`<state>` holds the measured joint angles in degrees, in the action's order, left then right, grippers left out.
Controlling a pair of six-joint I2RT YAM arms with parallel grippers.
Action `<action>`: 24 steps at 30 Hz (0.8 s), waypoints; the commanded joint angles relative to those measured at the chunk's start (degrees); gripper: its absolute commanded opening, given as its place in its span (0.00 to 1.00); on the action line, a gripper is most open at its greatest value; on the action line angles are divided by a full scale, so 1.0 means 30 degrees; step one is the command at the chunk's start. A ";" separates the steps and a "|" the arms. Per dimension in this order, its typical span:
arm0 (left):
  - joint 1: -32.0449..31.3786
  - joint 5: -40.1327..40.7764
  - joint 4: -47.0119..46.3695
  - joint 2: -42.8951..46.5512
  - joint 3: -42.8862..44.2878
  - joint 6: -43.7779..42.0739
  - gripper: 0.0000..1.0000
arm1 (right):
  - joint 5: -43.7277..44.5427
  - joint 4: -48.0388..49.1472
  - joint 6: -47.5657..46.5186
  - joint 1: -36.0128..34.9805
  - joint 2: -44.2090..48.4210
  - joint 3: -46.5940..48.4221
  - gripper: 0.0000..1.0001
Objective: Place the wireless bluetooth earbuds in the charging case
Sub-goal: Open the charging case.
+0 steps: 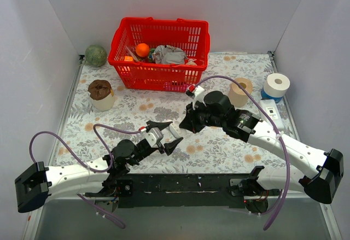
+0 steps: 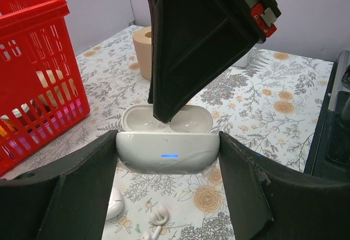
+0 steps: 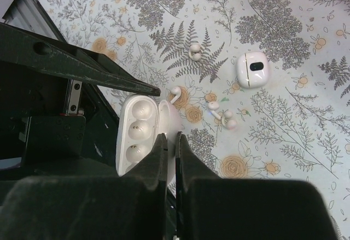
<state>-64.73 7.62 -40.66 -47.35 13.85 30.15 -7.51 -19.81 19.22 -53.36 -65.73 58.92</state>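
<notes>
The open white charging case (image 2: 167,152) with a blue light sits between my left gripper's (image 2: 168,141) fingers, which are shut on its sides well above the table. From above, the right wrist view shows its empty sockets (image 3: 135,136) and raised lid (image 3: 170,121). My right gripper (image 3: 170,140) is nearly closed, pinching the lid's edge; one of its fingers (image 2: 202,37) reaches down into the lid. Several tiny white earbuds lie loose on the cloth: a pair (image 3: 194,51), one by the case (image 3: 176,93) and more (image 3: 221,113). They also show under the case (image 2: 158,215). In the top view the grippers meet mid-table (image 1: 174,133).
A second, closed white case (image 3: 252,69) lies on the cloth beyond the earbuds. A red basket (image 1: 158,48) with several items stands at the back. A tan roll (image 1: 240,91), a white roll (image 1: 276,85), a cup (image 1: 101,94) and a green ball (image 1: 95,55) sit around.
</notes>
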 commanded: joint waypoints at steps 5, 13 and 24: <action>-0.0074 0.1998 0.0750 -0.0474 0.1417 0.1607 0.48 | 0.0626 -0.0660 -0.1630 -0.0024 0.0319 0.0926 0.01; -0.0074 0.5804 0.2126 -0.0213 0.1800 0.3803 0.98 | 0.2415 -0.2505 -0.4296 -0.0025 0.0758 0.3387 0.01; 0.2588 -0.7586 0.8190 0.2249 0.5167 0.8285 0.98 | 0.3619 -0.1804 -1.0417 -0.0230 0.2512 0.3038 0.01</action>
<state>-61.56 10.81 -23.57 -41.95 23.20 48.88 1.76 -28.18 -2.63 -53.56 -62.13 68.71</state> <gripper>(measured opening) 0.981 0.046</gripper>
